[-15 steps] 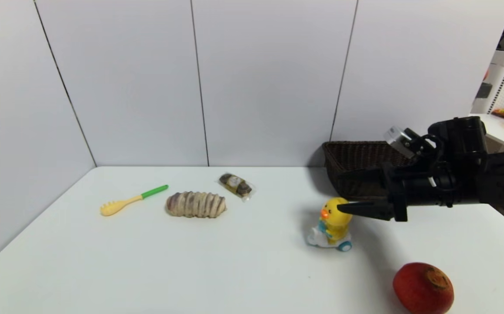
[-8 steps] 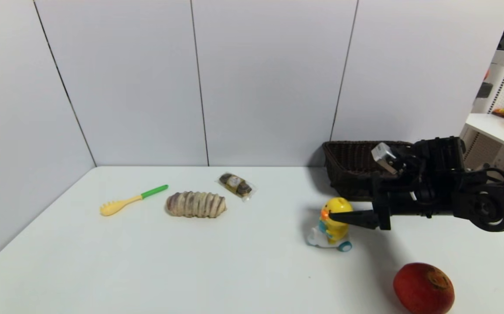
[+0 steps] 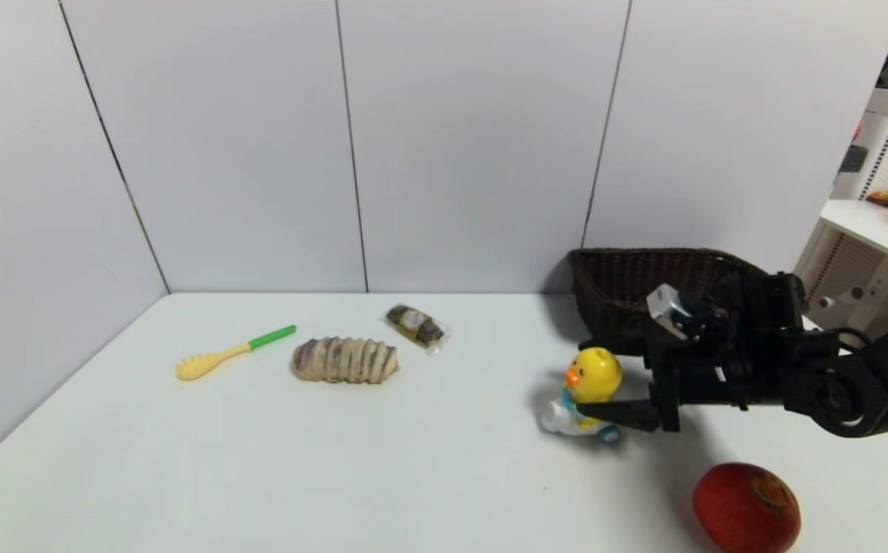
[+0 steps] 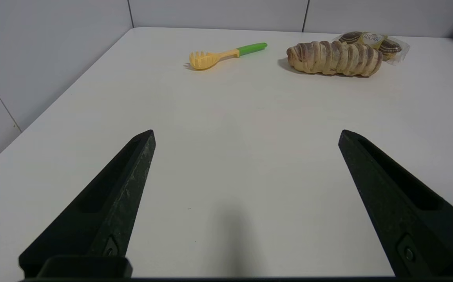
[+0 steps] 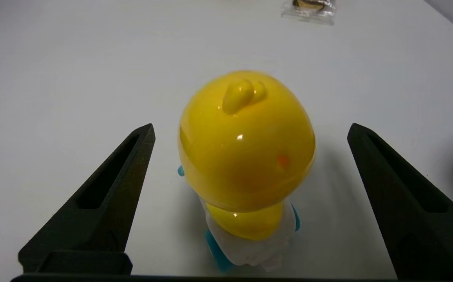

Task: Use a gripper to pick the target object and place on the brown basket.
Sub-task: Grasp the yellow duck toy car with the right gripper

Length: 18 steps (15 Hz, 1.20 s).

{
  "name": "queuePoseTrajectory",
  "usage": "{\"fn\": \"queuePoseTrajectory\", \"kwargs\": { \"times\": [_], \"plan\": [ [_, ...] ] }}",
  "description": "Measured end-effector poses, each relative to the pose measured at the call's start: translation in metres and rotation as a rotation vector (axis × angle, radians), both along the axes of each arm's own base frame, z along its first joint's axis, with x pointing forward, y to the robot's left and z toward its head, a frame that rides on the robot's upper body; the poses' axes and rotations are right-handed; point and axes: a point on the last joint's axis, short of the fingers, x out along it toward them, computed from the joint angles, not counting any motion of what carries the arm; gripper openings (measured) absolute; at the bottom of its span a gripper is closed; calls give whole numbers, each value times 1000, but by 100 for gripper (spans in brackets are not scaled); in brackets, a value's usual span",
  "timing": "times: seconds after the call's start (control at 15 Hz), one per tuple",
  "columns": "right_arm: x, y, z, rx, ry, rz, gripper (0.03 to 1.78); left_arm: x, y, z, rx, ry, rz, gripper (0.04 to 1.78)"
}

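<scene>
Around the duck (image 3: pixel 592 382): right end effector (image 3: pixel 596 379), spread.

The toy duck (image 3: pixel 587 390) stands on the surface (image 3: pixel 413 476), near of the basket (image 3: pixel 628 292). The fruit (image 3: pixel 746 508) lies nearer right; bread (image 3: pixel 345 359), spoon (image 3: pixel 233 352) and packet (image 3: pixel 415 326) lie left.

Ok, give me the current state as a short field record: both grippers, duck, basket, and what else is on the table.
right gripper: open, fingers on either side of the duck, not touching it
left gripper: open, empty, above bare table
duck: upright on table, not lifted
brown basket: behind the duck, at the far right of the table
red fruit: near right edge
other items: bread roll, wrapped snack, yellow-green fork
</scene>
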Motion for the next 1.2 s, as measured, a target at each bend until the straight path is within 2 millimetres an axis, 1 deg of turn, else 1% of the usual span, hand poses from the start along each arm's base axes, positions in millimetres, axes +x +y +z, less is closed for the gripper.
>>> {"fn": "queuePoseTrajectory", "kwargs": {
  "times": [0.2, 0.4, 0.73, 1.2],
  "plan": [
    [3, 1, -9, -8, 12, 7, 170, 0, 0, 0, 0, 0, 0, 169],
    [6, 2, -13, -11, 22, 6, 170, 0, 0, 0, 0, 0, 0, 169],
    [14, 10, -14, -7, 23, 21, 170, 0, 0, 0, -1, 0, 0, 169],
    [14, 19, -17, -7, 35, 49, 170, 0, 0, 0, 0, 0, 0, 169]
  ]
}}
